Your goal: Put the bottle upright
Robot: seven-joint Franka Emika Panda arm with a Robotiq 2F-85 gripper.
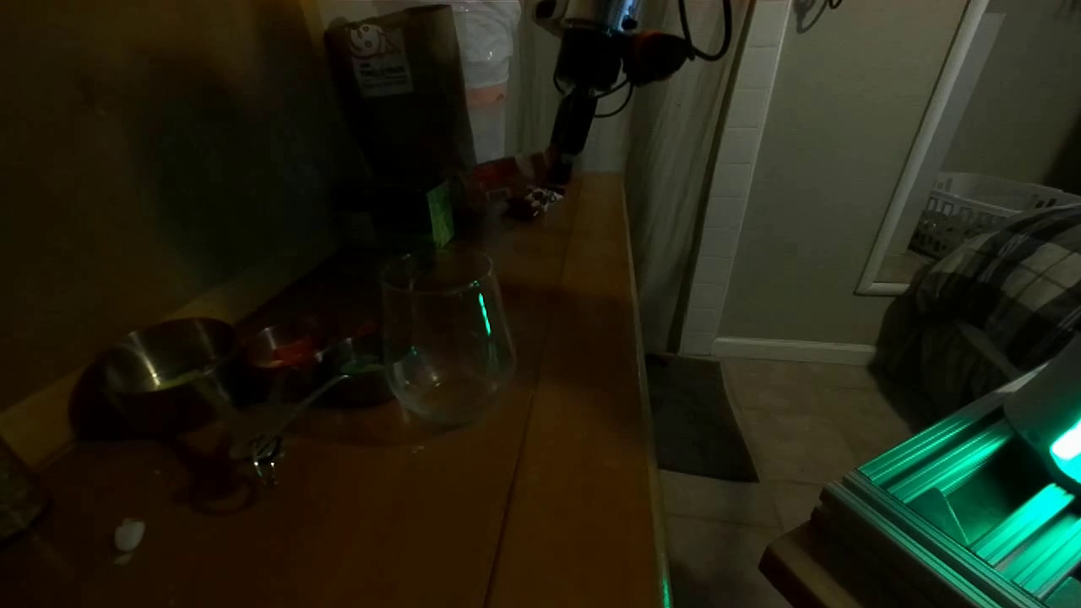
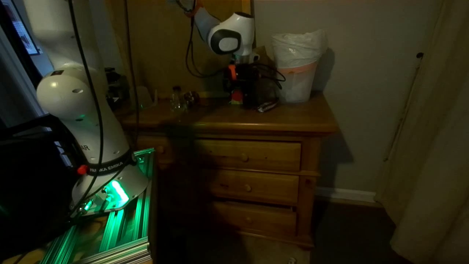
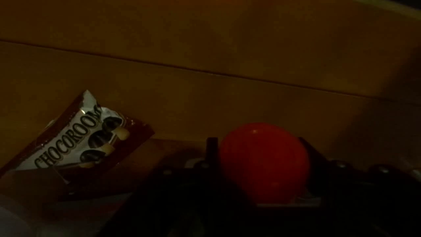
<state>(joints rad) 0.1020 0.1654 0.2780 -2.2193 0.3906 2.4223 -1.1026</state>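
Done: jaws of our gripper (image 3: 257,142) look clamped on the bottle (image 3: 263,164) | Upright: we cannot tell | Remaining: likely setting it upright, then letting go

A wooden dresser top (image 1: 583,473) carries a clear glass (image 1: 448,346), metal bowl (image 1: 169,371) and snack packet (image 3: 84,141).

Wrist view: bottle (image 3: 264,161) between jaws, snack packet (image 3: 87,140) left of it on bench (image 3: 230,105). In an exterior view: glass (image 1: 448,346) on bench, bowl (image 1: 165,363) left of it, box (image 1: 439,215) behind glass, bag (image 1: 410,118) behind box.
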